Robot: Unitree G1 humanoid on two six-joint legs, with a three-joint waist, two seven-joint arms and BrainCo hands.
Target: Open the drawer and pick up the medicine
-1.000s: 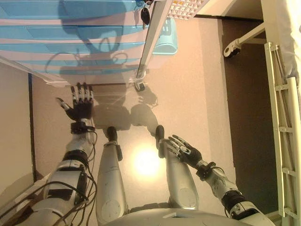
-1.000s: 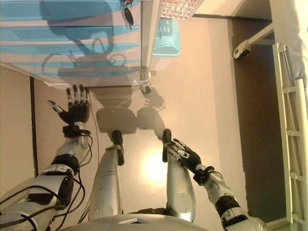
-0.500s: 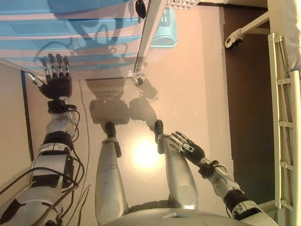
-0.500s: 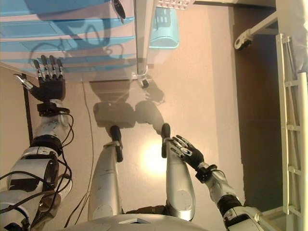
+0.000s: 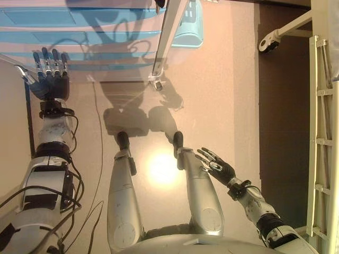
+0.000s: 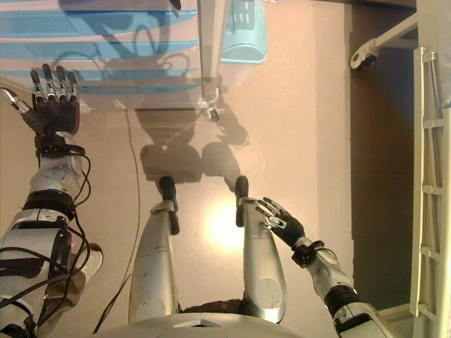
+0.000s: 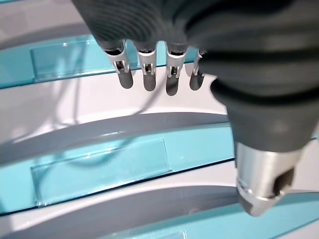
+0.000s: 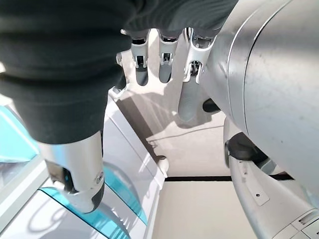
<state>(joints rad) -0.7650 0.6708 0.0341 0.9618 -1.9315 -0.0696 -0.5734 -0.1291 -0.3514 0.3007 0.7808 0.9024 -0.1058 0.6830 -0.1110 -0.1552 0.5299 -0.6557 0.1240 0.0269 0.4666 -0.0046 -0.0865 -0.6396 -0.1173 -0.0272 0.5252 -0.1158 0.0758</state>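
1 drawer [image 7: 99, 172] just beyond L robot hand [image 5: 50, 82]

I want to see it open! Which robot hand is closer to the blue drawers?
The left robot hand. It is raised with straight fingers right in front of the blue drawers. The right robot hand hangs open low beside the robot, far from them.

- The left hand [image 5: 49, 79] now reaches up against the lowest blue drawers of the drawer cabinet [image 5: 90, 32]; a second ago it hung short of the cabinet, over the floor below it.
- Its fingers stay straight, and their tips [image 7: 148, 82] sit close before a blue drawer front [image 7: 104, 167].
- The left arm is stretched out further toward the cabinet than before.
- The whole head view has shifted, so the camera has moved.
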